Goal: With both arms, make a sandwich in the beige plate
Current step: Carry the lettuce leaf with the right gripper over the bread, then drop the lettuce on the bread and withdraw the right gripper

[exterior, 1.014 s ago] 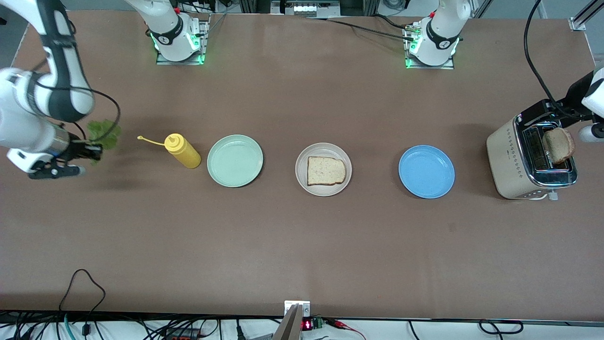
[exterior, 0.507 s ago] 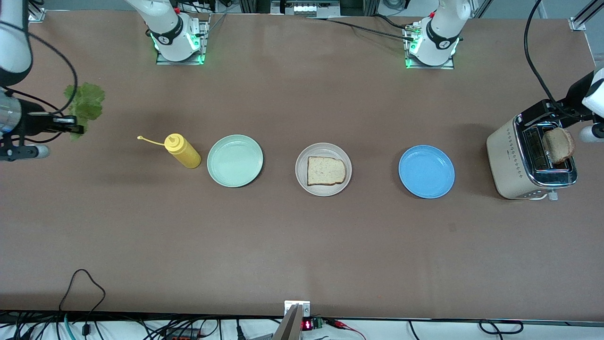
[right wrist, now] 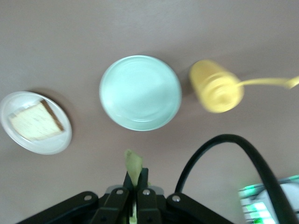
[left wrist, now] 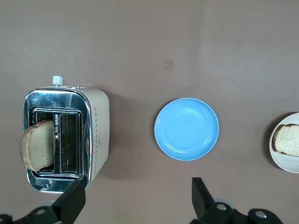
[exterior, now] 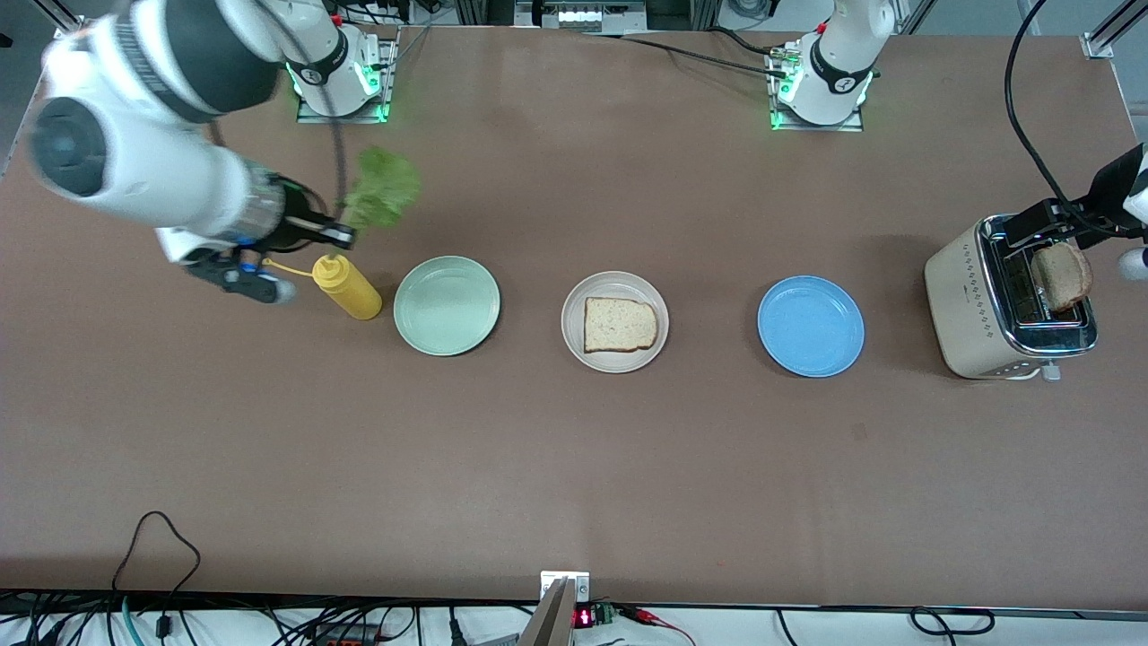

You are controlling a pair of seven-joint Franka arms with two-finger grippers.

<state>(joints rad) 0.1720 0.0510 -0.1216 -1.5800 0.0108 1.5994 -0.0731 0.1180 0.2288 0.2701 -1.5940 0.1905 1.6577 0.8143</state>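
- While the right gripper [exterior: 345, 235] hangs in the air over the bench [exterior: 574, 467], its fingers [right wrist: 140, 186] are shut tight on a green lettuce leaf [exterior: 381, 193].
- That gripper and its leaf are up over the yellow squeeze bottle [exterior: 348, 287], at the right arm's end of the bench.
- A thin yellow cap strap [exterior: 285, 266] sticks out from the top of the bottle.
- Just beside the bottle, toward the middle of the bench, sits a pale green plate [exterior: 447, 305] with nothing on it.
- The beige plate [exterior: 615, 357] is in the middle of the row, between the green plate and a blue plate [exterior: 811, 326].
- One bread slice [exterior: 619, 325] lies flat in the beige plate.
- The green plate sits between the leaf and the beige plate.
- The blue plate has nothing on it either, and it sits well apart from the toaster [exterior: 973, 309].
- The toaster stands at the left arm's end of the bench, with a second bread slice [exterior: 1061, 275] poking up out of one slot.
- The left gripper [left wrist: 135, 198] is over the toaster, with its fingers [left wrist: 200, 193] wide apart and nothing between them.
- A black cable [exterior: 1031, 135] hangs down by the left arm, above the toaster.
- Loose wires [exterior: 157, 547] lie along the bench edge nearest the front camera.
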